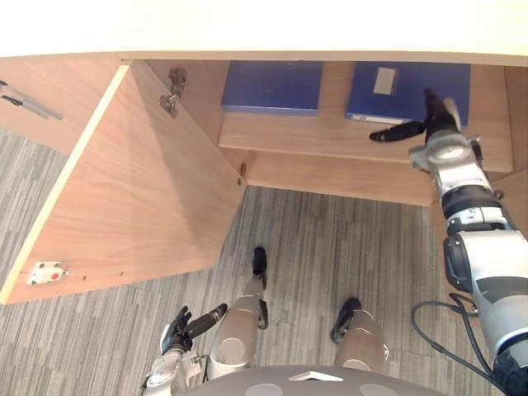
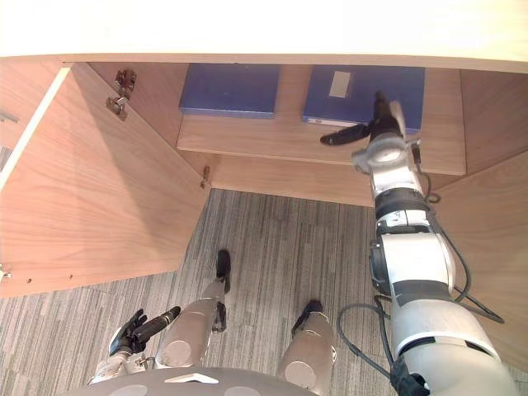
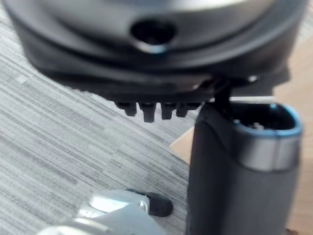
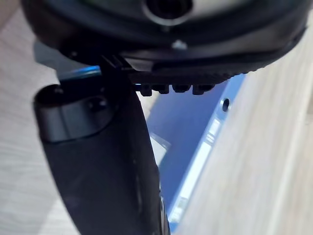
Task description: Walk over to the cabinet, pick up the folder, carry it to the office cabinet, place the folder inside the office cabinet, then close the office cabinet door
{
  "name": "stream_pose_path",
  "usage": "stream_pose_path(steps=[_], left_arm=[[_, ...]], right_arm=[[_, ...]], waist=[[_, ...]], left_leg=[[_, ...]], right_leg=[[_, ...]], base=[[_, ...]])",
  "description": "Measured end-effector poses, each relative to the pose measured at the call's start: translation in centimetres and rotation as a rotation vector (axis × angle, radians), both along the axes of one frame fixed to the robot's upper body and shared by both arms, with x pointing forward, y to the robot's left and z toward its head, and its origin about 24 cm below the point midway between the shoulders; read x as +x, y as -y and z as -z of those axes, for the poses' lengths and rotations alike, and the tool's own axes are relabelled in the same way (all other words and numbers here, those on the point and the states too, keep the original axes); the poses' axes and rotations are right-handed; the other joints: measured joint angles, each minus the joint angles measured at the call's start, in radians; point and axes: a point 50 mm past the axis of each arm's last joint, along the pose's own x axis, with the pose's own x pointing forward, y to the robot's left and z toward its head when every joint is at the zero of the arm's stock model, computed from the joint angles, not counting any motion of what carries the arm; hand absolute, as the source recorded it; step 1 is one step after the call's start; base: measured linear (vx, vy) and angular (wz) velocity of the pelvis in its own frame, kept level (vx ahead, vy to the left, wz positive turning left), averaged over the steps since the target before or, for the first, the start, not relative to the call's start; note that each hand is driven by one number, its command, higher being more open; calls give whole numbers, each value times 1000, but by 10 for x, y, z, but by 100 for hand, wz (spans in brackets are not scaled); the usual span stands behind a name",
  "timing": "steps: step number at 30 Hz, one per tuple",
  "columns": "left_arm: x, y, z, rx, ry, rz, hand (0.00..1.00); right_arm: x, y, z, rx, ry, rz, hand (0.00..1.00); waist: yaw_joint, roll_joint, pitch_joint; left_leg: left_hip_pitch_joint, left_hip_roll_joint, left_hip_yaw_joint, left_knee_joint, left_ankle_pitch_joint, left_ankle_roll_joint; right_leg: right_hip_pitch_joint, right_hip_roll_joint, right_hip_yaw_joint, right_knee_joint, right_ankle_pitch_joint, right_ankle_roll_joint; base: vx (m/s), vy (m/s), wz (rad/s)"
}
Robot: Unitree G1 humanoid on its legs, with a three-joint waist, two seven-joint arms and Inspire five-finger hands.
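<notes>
Two blue folders lie flat on the shelf [image 1: 313,136] inside the open wooden cabinet. The right folder [image 1: 408,82] carries a white label, and its edge shows in the right wrist view [image 4: 186,127]. My right hand [image 1: 433,122] reaches onto this folder's front edge, with straight fingers resting on the cover and the thumb stretched out sideways over the shelf. The hand is open. The left folder [image 1: 272,85] lies apart from it. My left hand [image 1: 177,330] hangs low beside me over the carpet, fingers relaxed.
The cabinet's left door [image 1: 140,181] stands swung wide open toward me, its hinge [image 1: 172,91] at the cabinet's inner wall. A wooden panel [image 2: 487,247] stands close on the right of my right arm. Grey striped carpet [image 1: 330,239] lies below.
</notes>
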Motion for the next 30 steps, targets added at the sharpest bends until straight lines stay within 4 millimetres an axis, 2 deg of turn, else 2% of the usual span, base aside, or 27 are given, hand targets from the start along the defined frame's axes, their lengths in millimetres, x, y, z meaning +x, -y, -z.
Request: stream_pose_path(steps=[2, 4, 7, 8, 10, 12, 14, 15, 16, 19, 20, 21, 22, 23, 24, 26, 27, 29, 30], left_arm=[[-1, 1, 1, 2, -5, -7, 100], [1, 0, 1, 9, -7, -14, 100], [13, 4, 0, 0, 2, -1, 100], [15, 4, 0, -4, 5, 4, 100], [22, 5, -2, 0, 21, 16, 100], [23, 5, -2, 7, 21, 31, 100], [23, 5, -2, 21, 11, 52, 100], [23, 4, -1, 20, 4, 54, 100], [22, 3, 0, 33, -11, 74, 100], [17, -5, 1, 79, -44, 139, 100], [11, -4, 1, 89, -43, 177, 100], [4, -1, 1, 75, -32, 197, 100], [2, 1, 1, 67, -25, 203, 100], [3, 1, 1, 58, -25, 215, 100], [3, 0, 2, 61, -31, 220, 100], [3, -7, 3, 84, -57, 250, 100], [4, -8, 4, 101, -79, 278, 100], [5, -9, 4, 107, -88, 280, 100], [2, -12, 6, 123, -120, 302, 100]], right_arm=[[1, -4, 1, 6, 6, -3, 100], [3, -14, 13, 29, -18, -29, 100], [1, -42, 63, 107, -132, -90, 100], [-1, -46, 73, 123, -158, -99, 100], [-12, -57, 107, 185, -231, -116, 100], [-22, -53, 129, 224, -275, -93, 100], [-44, -39, 161, 288, -339, -22, 100], [-50, -35, 169, 299, -356, -6, 100], [-63, -32, 184, 317, -395, 19, 100], [-85, -35, 215, 359, -479, 40, 100], [-95, -35, 227, 368, -517, 52, 100], [-108, -33, 239, 373, -552, 67, 100], [-114, -32, 244, 375, -565, 71, 100], [-127, -39, 258, 394, -598, 70, 100], [-133, -42, 264, 405, -615, 70, 100], [-154, -53, 285, 445, -686, 70, 100], [-177, -62, 302, 493, -751, 80, 100], [-190, -70, 312, 528, -784, 88, 100], [-203, -79, 321, 569, -820, 101, 100]], waist=[[-3, 0, 0], [-6, 0, 0], [-3, -2, 1], [-1, -2, 1], [-2, -3, 0], [-3, -5, -1], [-5, -8, -2], [-6, -10, -2], [-13, -18, -6], [-18, -39, -12], [-14, -40, -14], [2, -33, -38], [7, -25, -51], [3, -23, -70], [-4, -31, -77], [-25, -61, -103], [-32, -87, -117], [-32, -96, -132], [-34, -102, -142]], left_leg=[[0, 7, -1, -1, 0, -1], [2, 22, -1, -1, 0, -4], [38, 60, 0, 0, -8, -17], [48, 66, 1, 0, -10, -19], [77, 75, 3, 3, -15, -26], [93, 81, 2, 3, -17, -28], [117, 87, 0, 3, -21, -33], [125, 87, 0, 4, -23, -35], [133, 87, 0, 15, -30, -39], [124, 93, -21, 144, -118, -44], [116, 93, -80, 240, -192, -56], [94, 88, -179, 344, -284, -79], [83, 84, -227, 392, -328, -87], [70, 63, -291, 463, -402, -99], [71, 48, -313, 473, -415, -98], [75, 18, -335, 472, -433, -89], [89, 9, -306, 469, -441, -80], [99, 10, -282, 469, -449, -74], [122, 9, -262, 455, -459, -61]], right_leg=[[5, 11, -1, -11, 2, -2], [17, 30, -6, -34, 12, -8], [79, 80, -12, -98, 33, -20], [91, 85, -13, -108, 37, -22], [133, 105, -14, -141, 47, -25], [158, 118, -16, -162, 55, -26], [201, 135, -20, -202, 78, -23], [212, 137, -19, -210, 83, -22], [231, 140, -16, -229, 94, -21], [276, 152, 20, -280, 128, -20], [294, 159, 50, -305, 140, -17], [298, 174, 89, -329, 152, -17], [299, 187, 109, -345, 159, -21], [315, 205, 157, -386, 177, -14], [319, 207, 175, -401, 182, -15], [320, 221, 262, -445, 192, -24], [325, 219, 322, -471, 216, -30], [327, 217, 352, -489, 230, -32], [329, 216, 386, -508, 242, -46]], base=[[-4, -56, -3], [13, -65, -10], [41, -92, -14], [42, -81, -14], [21, -55, -12], [2, -53, -3], [4, -39, -2], [-7, -7, -5], [-24, 7, -14], [-45, 20, -34], [-110, 56, -77], [-151, 128, -91], [-131, 229, -98], [-86, 209, -66], [-32, 193, -56], [0, 119, -34], [22, 97, -40], [34, 74, -55], [46, 50, -60]])
